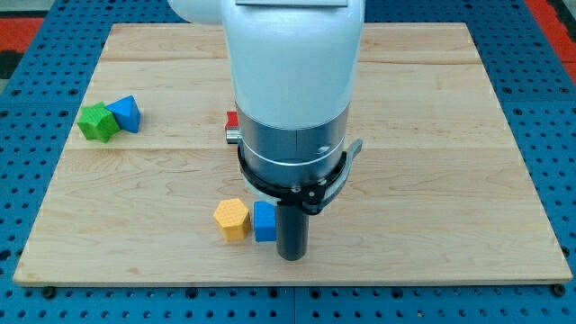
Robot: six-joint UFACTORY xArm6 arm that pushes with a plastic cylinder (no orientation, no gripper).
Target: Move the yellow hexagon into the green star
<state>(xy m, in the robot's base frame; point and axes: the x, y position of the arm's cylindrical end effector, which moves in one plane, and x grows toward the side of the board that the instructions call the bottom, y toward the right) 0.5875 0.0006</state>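
Observation:
The yellow hexagon (232, 219) lies on the wooden board low in the view, left of centre. A blue block (264, 221) touches its right side. My tip (292, 256) stands just right of the blue block, at its lower right edge. The green star (97, 122) lies far off at the view's left, with a blue triangular block (127, 113) touching its right side. The arm's white and grey body hides the board's middle.
A red block (231, 121) shows partly at the arm's left edge; most of it is hidden. The wooden board (450, 180) rests on a blue pegboard surface; its bottom edge runs close below my tip.

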